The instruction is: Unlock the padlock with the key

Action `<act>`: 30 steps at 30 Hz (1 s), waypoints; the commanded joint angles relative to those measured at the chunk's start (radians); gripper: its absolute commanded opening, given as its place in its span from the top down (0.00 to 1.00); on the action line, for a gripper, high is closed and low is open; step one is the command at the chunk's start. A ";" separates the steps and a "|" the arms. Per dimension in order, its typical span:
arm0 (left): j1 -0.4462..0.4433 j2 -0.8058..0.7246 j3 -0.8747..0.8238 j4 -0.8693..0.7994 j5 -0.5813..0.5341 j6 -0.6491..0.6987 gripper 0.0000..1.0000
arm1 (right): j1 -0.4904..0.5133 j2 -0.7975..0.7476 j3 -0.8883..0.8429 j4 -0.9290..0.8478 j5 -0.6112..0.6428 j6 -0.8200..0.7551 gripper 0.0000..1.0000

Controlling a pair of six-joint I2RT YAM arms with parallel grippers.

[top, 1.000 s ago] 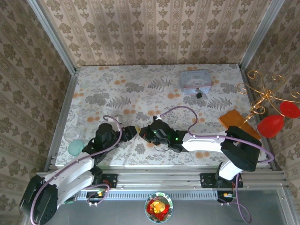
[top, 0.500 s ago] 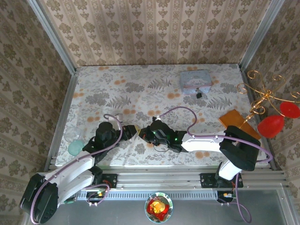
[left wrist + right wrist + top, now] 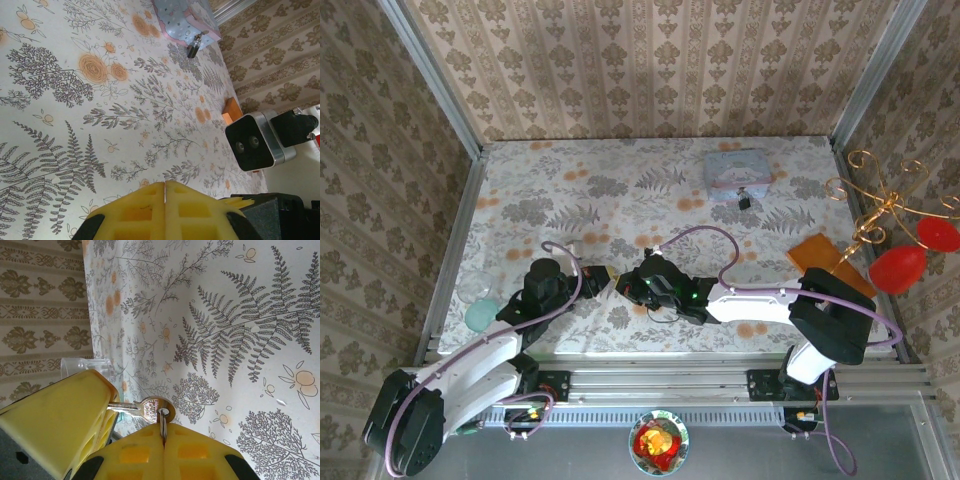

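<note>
The silver key hangs above the table between both grippers, in the right wrist view. My right gripper is shut on the thin ring through the key's head. The key's blade runs left into the yellow fingers of my left gripper, which is shut on it. From above, the right gripper meets the left one tip to tip at the near middle. The tiny dark padlock lies far off at the back right, against the pale blue tin. The left wrist view shows the padlock over shut jaws.
An orange block lies at the right edge beside a gold wire stand with red ornaments. A clear cup and a teal lid sit at the near left. The right wrist camera is close to the left fingers.
</note>
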 commanded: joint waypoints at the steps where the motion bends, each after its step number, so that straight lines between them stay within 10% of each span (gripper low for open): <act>1: 0.005 -0.004 0.052 -0.033 0.031 0.055 1.00 | -0.011 0.004 0.032 -0.019 0.002 -0.035 0.84; 4: 0.044 -0.030 0.110 -0.175 0.043 0.158 1.00 | -0.079 -0.028 0.032 -0.135 -0.014 -0.122 0.57; 8: 0.094 -0.058 0.181 -0.362 0.007 0.267 1.00 | -0.122 -0.104 -0.037 -0.142 0.020 -0.178 0.46; 30: 0.111 -0.046 0.185 -0.217 0.242 0.078 1.00 | -0.108 -0.037 -0.205 0.606 -0.160 -0.341 0.51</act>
